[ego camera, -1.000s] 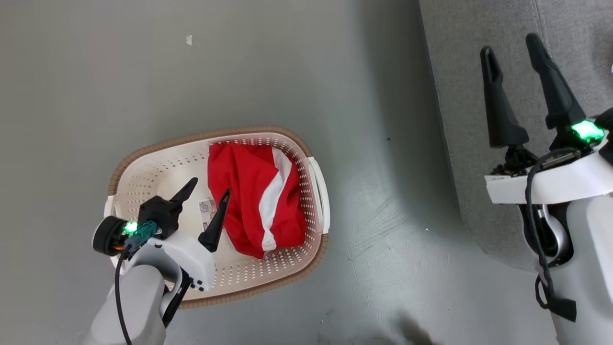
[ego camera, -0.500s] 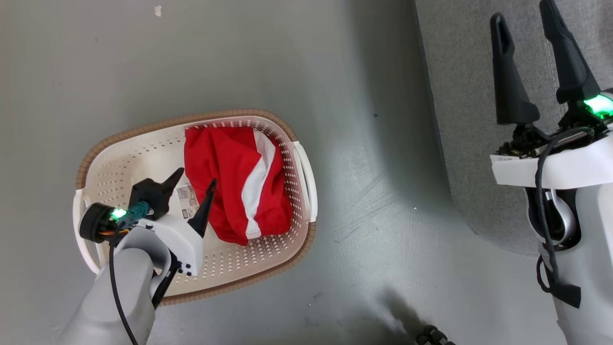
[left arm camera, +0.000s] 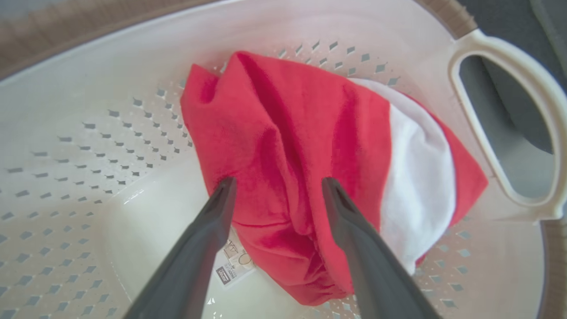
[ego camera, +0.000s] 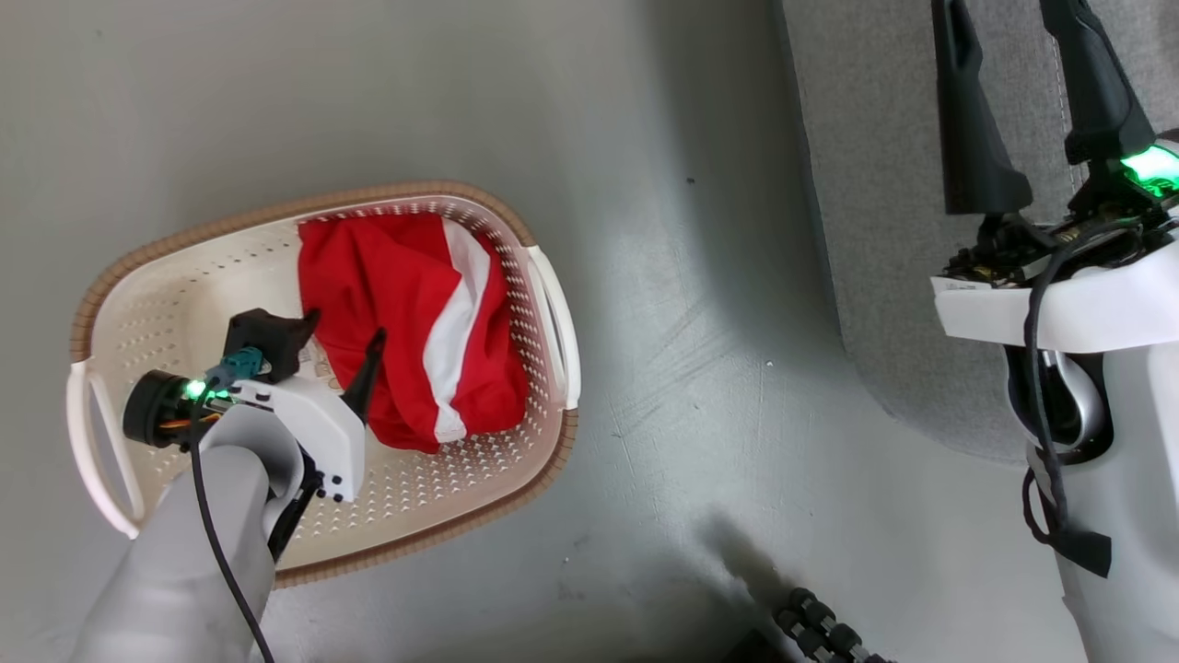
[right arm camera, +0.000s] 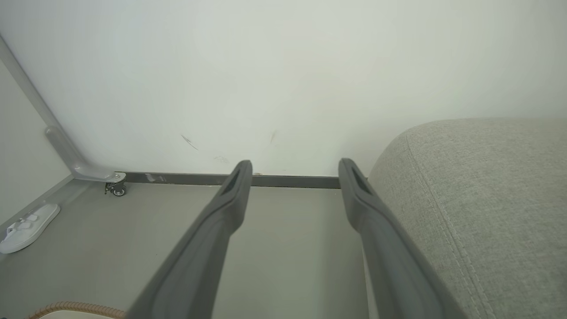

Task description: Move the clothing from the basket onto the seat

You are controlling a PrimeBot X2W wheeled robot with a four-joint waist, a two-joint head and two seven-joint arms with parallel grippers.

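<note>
Since a moment ago, my left claw (ego camera: 345,327) has moved closer in over the clothing (ego camera: 396,304), and my head camera has swung too. The big grey seat (ego camera: 884,230) is on my right. My right claw (right arm camera: 296,165) hangs beside its edge, fingers apart, holding nothing. The basket (ego camera: 157,304) sits on the floor (ego camera: 645,138) with the red and white clothing inside. My left claw's fingers are apart at the cloth, near a small paper label (left arm camera: 234,266).

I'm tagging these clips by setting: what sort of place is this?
Likely a sparse living room or test room: a grey fabric sofa, a laundry basket on the bare grey floor, a white slipper near the wall.
</note>
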